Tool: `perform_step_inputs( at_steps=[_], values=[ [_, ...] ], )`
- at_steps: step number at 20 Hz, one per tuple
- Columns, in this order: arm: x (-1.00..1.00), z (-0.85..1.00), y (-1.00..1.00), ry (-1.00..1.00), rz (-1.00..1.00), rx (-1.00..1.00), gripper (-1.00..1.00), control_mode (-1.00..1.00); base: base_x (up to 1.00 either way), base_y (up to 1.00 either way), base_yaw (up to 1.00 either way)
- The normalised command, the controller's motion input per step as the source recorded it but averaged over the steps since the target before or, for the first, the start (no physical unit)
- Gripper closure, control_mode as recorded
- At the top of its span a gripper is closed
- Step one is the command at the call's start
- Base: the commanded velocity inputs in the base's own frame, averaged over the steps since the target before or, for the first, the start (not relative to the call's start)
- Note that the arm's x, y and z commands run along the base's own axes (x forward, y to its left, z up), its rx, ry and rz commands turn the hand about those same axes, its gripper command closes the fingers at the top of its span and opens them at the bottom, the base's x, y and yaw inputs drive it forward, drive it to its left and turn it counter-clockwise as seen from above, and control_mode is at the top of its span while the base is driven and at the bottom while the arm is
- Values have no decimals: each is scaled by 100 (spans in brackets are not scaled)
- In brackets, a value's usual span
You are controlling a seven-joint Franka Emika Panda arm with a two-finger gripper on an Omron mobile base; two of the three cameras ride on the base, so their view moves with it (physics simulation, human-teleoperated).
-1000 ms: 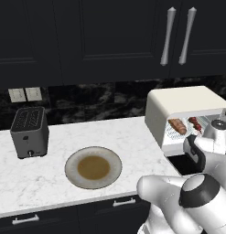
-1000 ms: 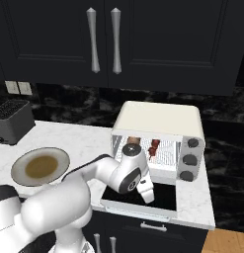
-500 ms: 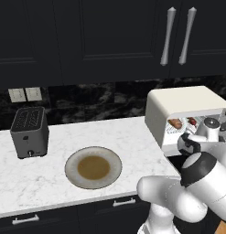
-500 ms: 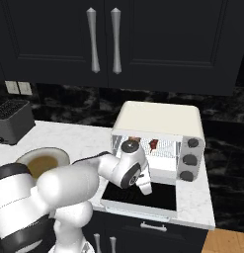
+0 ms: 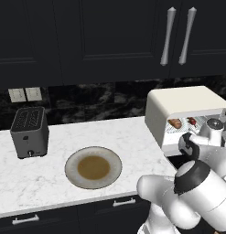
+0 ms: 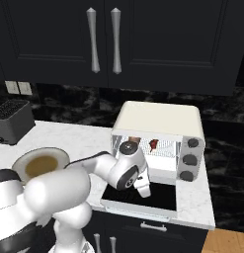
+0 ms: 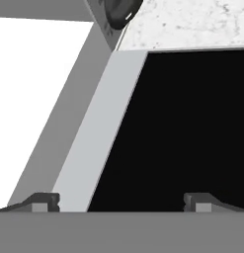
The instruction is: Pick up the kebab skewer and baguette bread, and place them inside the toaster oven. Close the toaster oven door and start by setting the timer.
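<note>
Here the gripper [image 7: 121,201] is hanging low over the open door [image 6: 143,197], its two fingertips spread wide with nothing between them. In the hand view the door's dark glass and cream frame are lying directly beneath the tips. In the right base view the hand is sitting just above the lowered door, in front of the oven's mouth.

Behind the door, the oven [image 6: 160,121] is standing open on the counter [image 5: 110,137]. Inside, on its rack, the skewer [image 6: 153,144] is showing as red and dark chunks, and a brown piece further left is looking like the bread [image 6: 134,140], though it is too small to be sure. In the left base view two brownish-red shapes are likewise resting in the cavity.

So, judging by this, the loading appears to be done: both foods seem to be sitting inside. What is left is lifting the door shut and then turning the timer knob [image 6: 193,143] on the oven's right panel. The next move probably calls for getting the fingers under or around the door's edge or handle.

Farther left, the plate [image 5: 93,167] is lying bare of food, with only a brown centre. Beyond it the toaster [image 5: 29,131] is standing near the wall.
</note>
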Motion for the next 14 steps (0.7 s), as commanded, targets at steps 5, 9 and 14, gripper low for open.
perform_step_inputs(
  at_steps=[5,9,14],
  values=[
    [-91,17,0,0,2,0,-100,-100,0,0,0],
    [-99,34,-2,0,20,0,-100,-100,0,0,0],
    [-92,3,-21,2,42,-6,-100,-100,0,0,0]
  ],
)
